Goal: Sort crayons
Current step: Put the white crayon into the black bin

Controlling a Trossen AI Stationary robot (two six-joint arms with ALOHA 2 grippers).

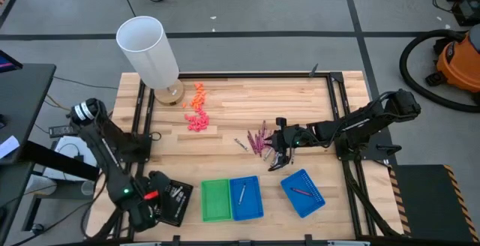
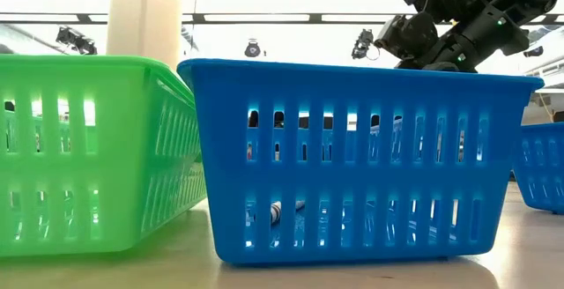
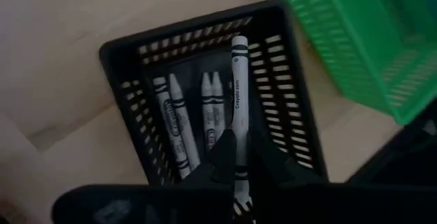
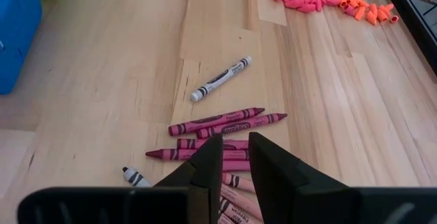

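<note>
Over the black tray [image 3: 130, 67], the left gripper [image 3: 239, 157] is clamped on a silver-grey crayon [image 3: 237, 80]; released crooked, it could catch the wall. Right gripper [image 4: 234, 157] hovers slightly parted, empty, above the magenta crayons [image 4: 225, 125]; closing could pinch several.

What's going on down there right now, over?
Left gripper shut on a silver crayon, over the black tray. Right gripper slightly open, holding nothing, above the magenta crayons. Nothing in the way.
</note>
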